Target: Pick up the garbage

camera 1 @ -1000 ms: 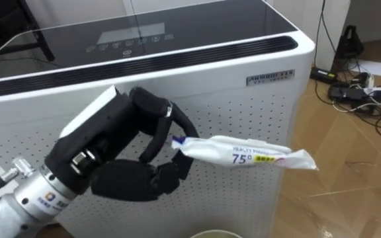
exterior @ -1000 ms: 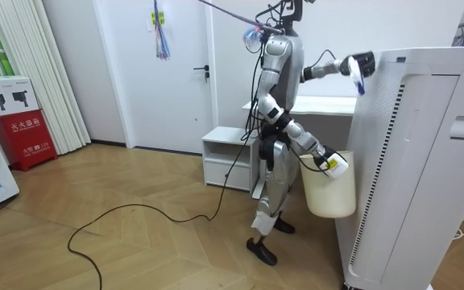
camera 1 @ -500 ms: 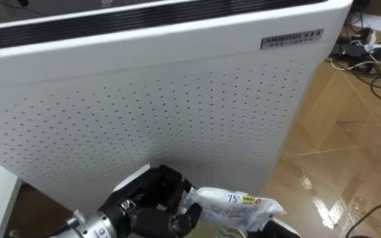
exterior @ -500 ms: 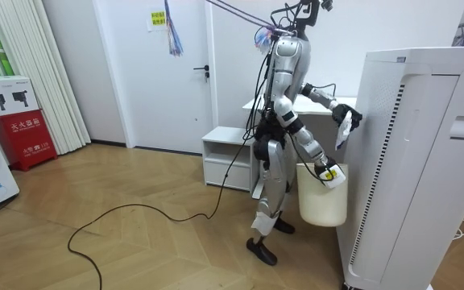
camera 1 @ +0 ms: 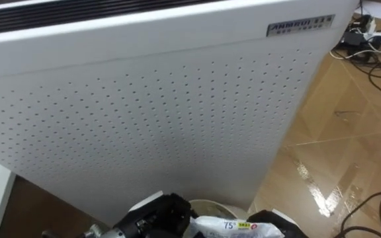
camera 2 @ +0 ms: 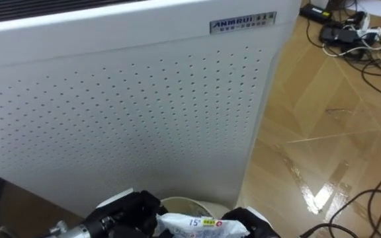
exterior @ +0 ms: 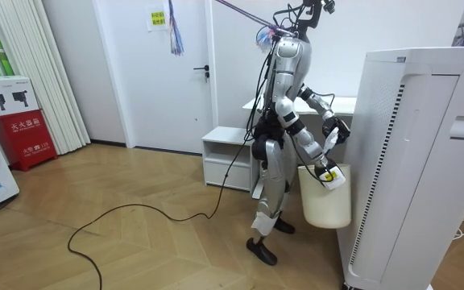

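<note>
Robot: stands on the wooden floor (camera 1: 336, 152) facing the side of a tall white appliance (camera 1: 151, 112), with a low white cabinet (exterior: 227, 158) behind it in the room view.
Left hand (camera 1: 156, 219): at the bottom edge of the eye views, fingers curled round one end of the wipes packet (camera 1: 233, 227).
Wipes packet: white, lying roughly level in that grasp, its free end pointing to the robot's right – just above the pale rim below it.
Bucket (exterior: 325, 200): cream-coloured. The eye views catch only an arc of its rim under the packet, while the room view shows the whole of it hanging clear of the floor, close against the appliance.
Right hand (exterior: 327, 167): clasped on the bucket's upper edge and carrying it. The room view makes this plain, whereas the eye views give just a dark shape beside the packet's end.
Appliance: perforated white panel in the eye views – a tall, slotted cabinet in the room view.
Cables (camera 1: 376, 46): tangled on the floor beyond the appliance's far corner.
</note>
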